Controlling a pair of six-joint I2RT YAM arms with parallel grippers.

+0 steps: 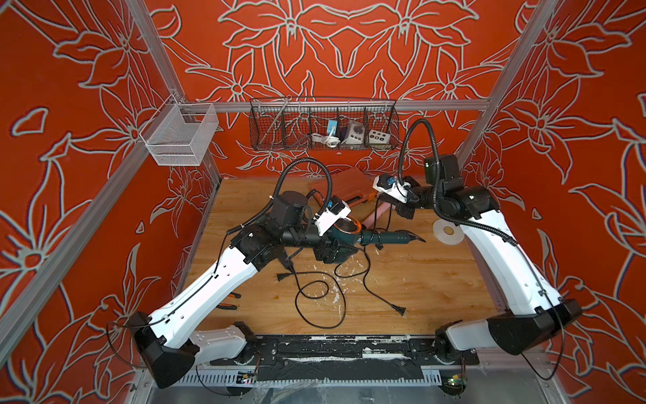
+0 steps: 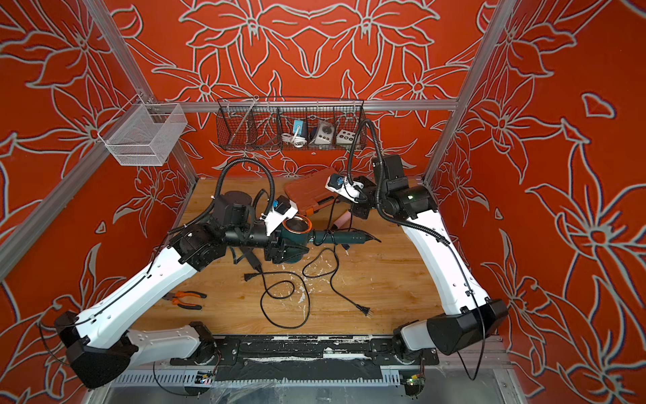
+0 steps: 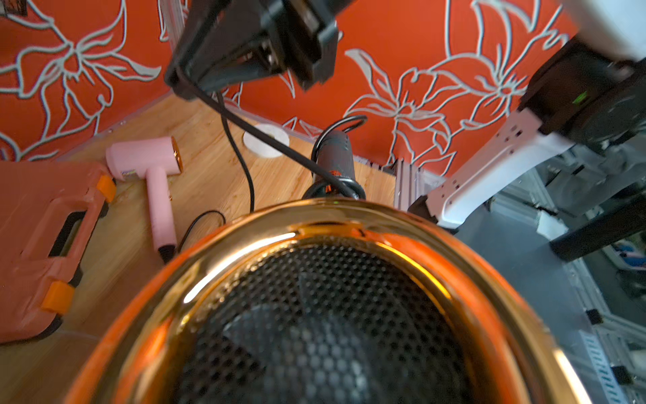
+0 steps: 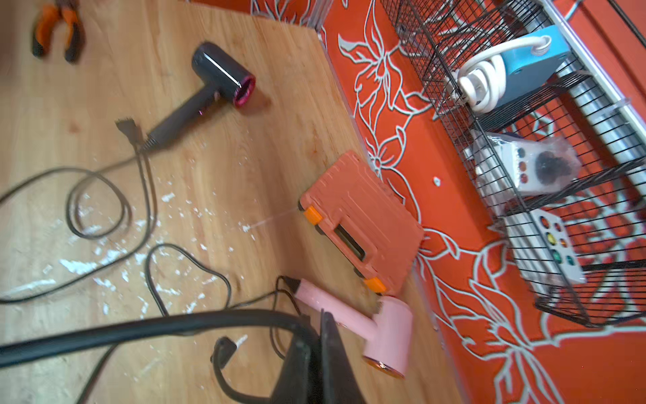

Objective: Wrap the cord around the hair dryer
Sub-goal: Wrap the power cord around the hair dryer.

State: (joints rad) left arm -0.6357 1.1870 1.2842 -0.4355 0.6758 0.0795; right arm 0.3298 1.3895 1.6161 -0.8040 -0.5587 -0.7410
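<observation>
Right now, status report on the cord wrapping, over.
Left gripper clamped on teal hair dryer. Right gripper pinching its cord, taut from handle. Pink dryer and loose cords nearby.

Bright, even light, soft shadows on surface (image 1: 419, 280). Top views sharp, wide-angle bend at edges. Wrist views motion-blurred; glare on hair dryer (image 3: 314, 307) gold rim.

We note red walls (image 1: 349, 52) with grey flower outlines on three sides, braced by aluminium rails (image 1: 437, 105). A black wire basket (image 1: 272, 129) and a white mesh basket (image 1: 181, 140) hang from the rails. The wooden table (image 1: 419, 280) carries white flecks (image 1: 336, 297).
</observation>
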